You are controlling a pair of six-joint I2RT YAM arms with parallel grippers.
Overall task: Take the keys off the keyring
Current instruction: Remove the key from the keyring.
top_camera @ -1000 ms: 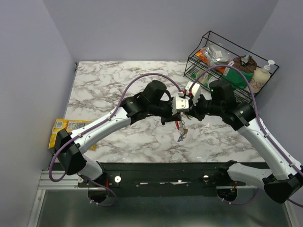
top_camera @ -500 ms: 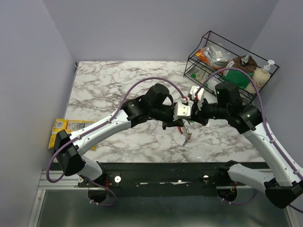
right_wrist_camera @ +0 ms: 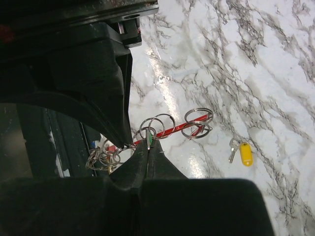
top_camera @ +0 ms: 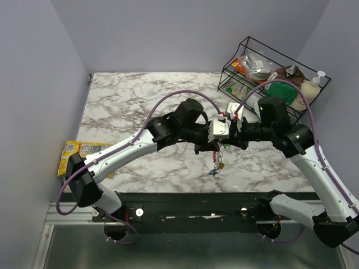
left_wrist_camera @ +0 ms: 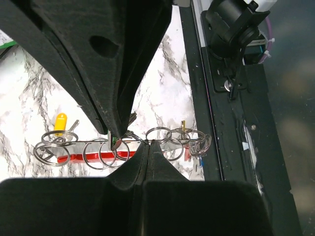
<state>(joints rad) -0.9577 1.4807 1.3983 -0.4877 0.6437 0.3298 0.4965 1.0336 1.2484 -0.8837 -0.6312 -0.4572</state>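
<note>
Both grippers meet above the middle of the table. My left gripper is shut on the grey wire side of the keyring, whose red bar runs just below it. My right gripper is shut on a green key whose ring still sits on the keyring. Several steel rings are strung along the wire. A bunch of keys with blue and red tags hangs from the lower end. A yellow key lies loose on the marble, off the ring.
A black wire basket full of packets stands at the back right, with a soap bottle in it. A yellow snack packet lies past the table's left edge. The black base rail runs along the near edge.
Both grippers have shifted slightly towards the near edge, still pinched together on the ring. The hanging bunch of keys has swung and now hangs a little lower.
</note>
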